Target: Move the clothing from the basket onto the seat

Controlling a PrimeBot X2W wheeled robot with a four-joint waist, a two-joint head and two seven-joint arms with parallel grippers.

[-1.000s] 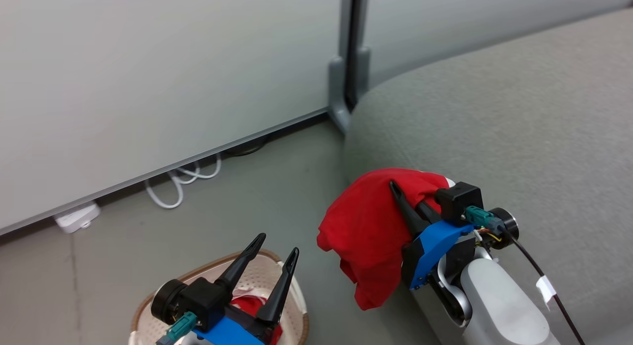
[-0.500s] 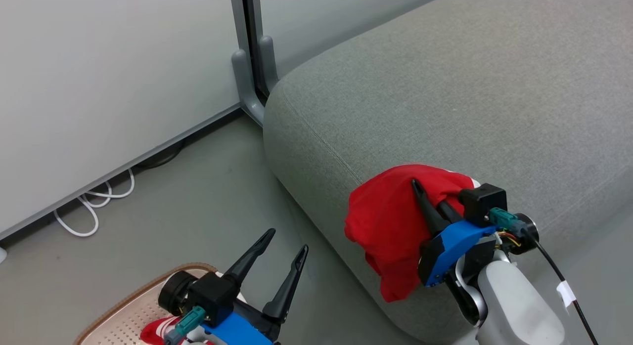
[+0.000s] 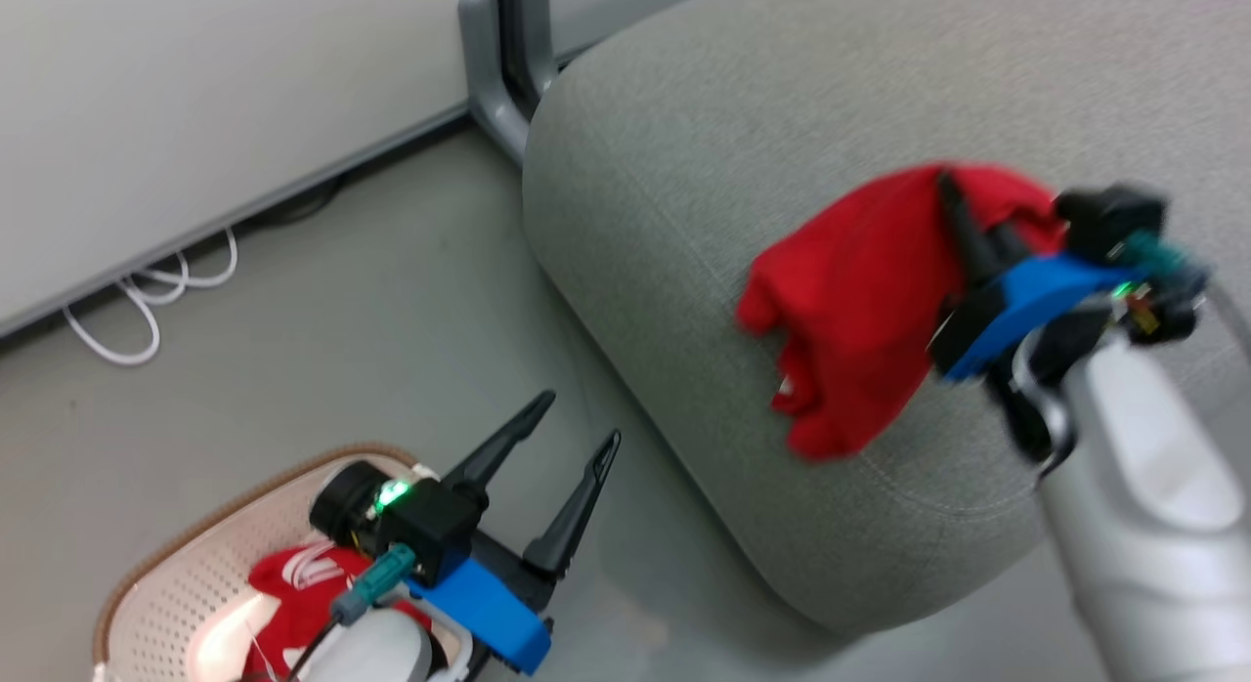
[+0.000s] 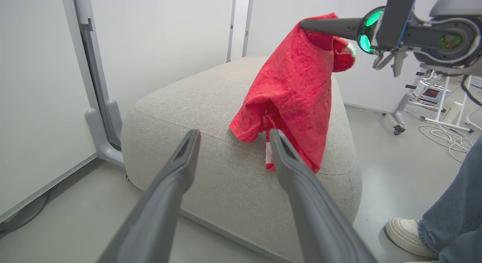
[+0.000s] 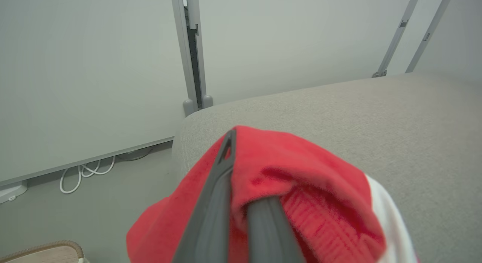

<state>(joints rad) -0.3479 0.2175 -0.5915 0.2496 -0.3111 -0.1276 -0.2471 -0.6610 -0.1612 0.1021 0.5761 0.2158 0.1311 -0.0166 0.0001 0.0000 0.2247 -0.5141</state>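
My right gripper is shut on a piece of red clothing, which hangs from it above the near corner of the grey seat. In the left wrist view the same clothing dangles down to the seat, its lower edge about at the cushion's top. The right wrist view shows the clothing draped over my shut fingers. My left gripper stands open and empty above the floor by the cream basket. More red clothing with white stripes lies in that basket.
A grey partition post stands behind the seat's corner. White cables lie on the floor along the wall. A person's leg and white shoe stand to the right of the seat, near a wheeled stand.
My right gripper has carried the red clothing farther over the seat. The head camera has also shifted. My left gripper has stayed open by the basket.
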